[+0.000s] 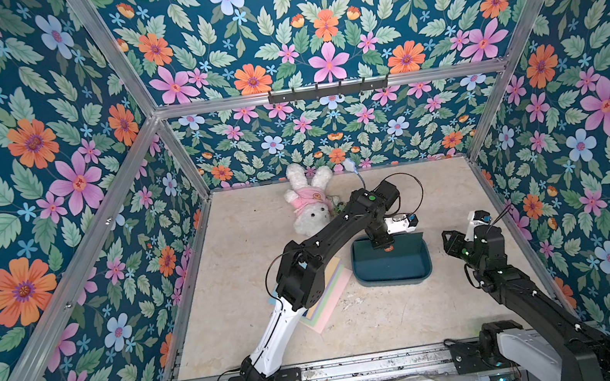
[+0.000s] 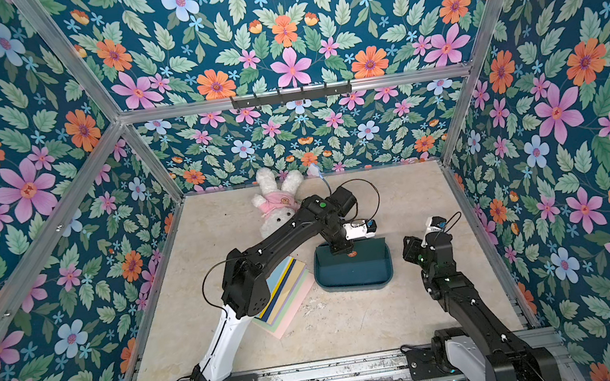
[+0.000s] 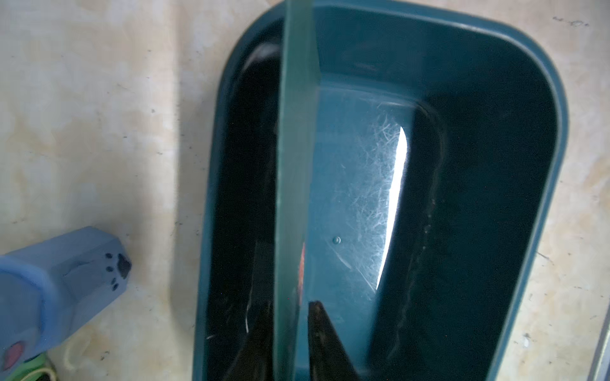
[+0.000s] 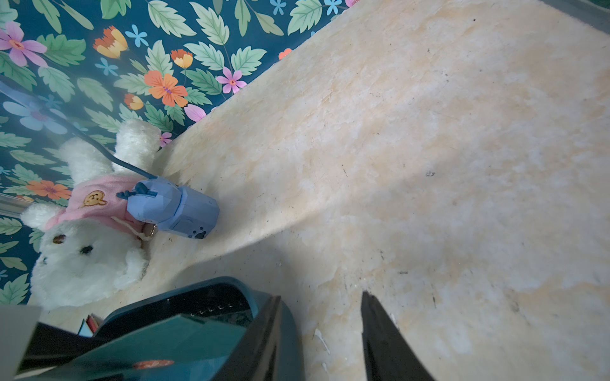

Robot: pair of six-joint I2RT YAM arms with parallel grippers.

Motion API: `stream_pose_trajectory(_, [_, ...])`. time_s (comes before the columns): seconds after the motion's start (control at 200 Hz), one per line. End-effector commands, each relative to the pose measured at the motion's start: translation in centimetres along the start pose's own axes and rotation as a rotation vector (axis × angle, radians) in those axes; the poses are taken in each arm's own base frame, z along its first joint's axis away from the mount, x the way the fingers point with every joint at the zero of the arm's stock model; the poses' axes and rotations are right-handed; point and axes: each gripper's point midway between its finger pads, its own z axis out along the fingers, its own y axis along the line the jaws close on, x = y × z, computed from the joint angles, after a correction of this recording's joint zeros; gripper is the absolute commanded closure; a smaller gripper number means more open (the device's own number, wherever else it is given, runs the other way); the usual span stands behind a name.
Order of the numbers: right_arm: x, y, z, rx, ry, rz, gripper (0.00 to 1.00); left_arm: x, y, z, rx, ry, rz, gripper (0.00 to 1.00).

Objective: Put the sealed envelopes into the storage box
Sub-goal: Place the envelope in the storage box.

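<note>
Your left pincer (image 3: 291, 303) straddles the dark green paper envelope (image 3: 295, 165), which stands edgewise in the teal plastic storage box (image 3: 554, 132). You cannot tell whether its jaws pinch it.

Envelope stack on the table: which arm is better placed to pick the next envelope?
Left, likely. The envelope stack lies under the left arm, on its side of the storage box; the right arm stands beyond the box, farther away.
</note>
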Motion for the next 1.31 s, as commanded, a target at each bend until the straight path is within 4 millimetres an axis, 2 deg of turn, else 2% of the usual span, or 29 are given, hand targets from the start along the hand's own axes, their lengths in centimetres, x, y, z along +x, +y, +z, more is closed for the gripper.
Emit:
stream_pose_trajectory(0.0, [-0.5,0.4,-0.1,-0.015,-0.019,0.001,0.56,-1.2,1.6,-1.9,-0.100,-0.052,-0.003,0.68])
stream_pose_trajectory(0.07, [-0.5,0.4,-0.1,-0.015,-0.018,0.001,0.56,-1.9,2.5,-3.3,-0.167,-0.094,-0.016,0.66])
stream_pose_trajectory(0.265, [-1.0,0.7,-0.3,-0.016,-0.016,0.003,0.54,-3.5,3.2,-7.7,-0.282,-0.254,-0.067,0.63])
stream_pose_trajectory(0.355, [-1.5,1.3,-0.5,-0.029,-0.019,0.002,0.53,-3.2,3.7,-10.3,-0.338,-0.344,-0.145,0.63])
stream_pose_trajectory(0.43, [-1.7,2.2,-0.8,-0.067,-0.003,0.004,0.52,-1.9,4.3,-12.6,-0.388,-0.424,-0.253,0.63])
stream_pose_trajectory(0.495, [-2.0,3.2,-1.1,-0.100,0.008,0.015,0.52,0.2,4.6,-14.3,-0.424,-0.499,-0.377,0.63])
stream_pose_trajectory(0.555, [-2.2,4.6,-1.4,-0.140,0.028,0.020,0.52,3.2,5.2,-15.4,-0.468,-0.568,-0.535,0.63])
stream_pose_trajectory(0.655, [-1.9,7.8,-1.8,-0.190,0.064,0.016,0.52,10.8,6.1,-15.7,-0.503,-0.626,-0.877,0.63])
stream_pose_trajectory(0.75, [-0.2,12.5,-2.0,-0.272,0.125,0.033,0.51,18.0,5.8,-15.0,-0.534,-0.672,-1.146,0.63])
stream_pose_trajectory(0.9, [4.9,21.7,-2.0,-0.418,0.258,0.028,0.51,26.3,4.8,-13.4,-0.629,-0.619,-1.417,0.63])
stream_pose_trajectory(0.99, [8.2,26.9,-1.7,-0.469,0.353,0.024,0.52,29.2,4.7,-12.5,-0.641,-0.625,-1.499,0.62])
stream_pose_trajectory(1.08, [12.0,31.0,-0.8,-0.498,0.431,-0.008,0.52,31.8,5.0,-11.5,-0.674,-0.621,-1.571,0.63])
stream_pose_trajectory(1.165, [14.8,34.4,-0.1,-0.545,0.522,-0.004,0.52,32.9,5.4,-10.7,-0.658,-0.652,-1.619,0.63])
stream_pose_trajectory(1.18, [16.2,34.2,0.9,-0.523,0.549,-0.006,0.52,33.0,5.4,-10.6,-0.658,-0.660,-1.626,0.63])
stream_pose_trajectory(1.21, [17.3,34.4,1.5,-0.506,0.578,0.004,0.52,33.2,5.4,-10.2,-0.648,-0.662,-1.635,0.63])
stream_pose_trajectory(1.3, [19.6,35.4,2.8,-0.501,0.644,0.043,0.52,33.2,5.1,-9.1,-0.605,-0.639,-1.641,0.64])
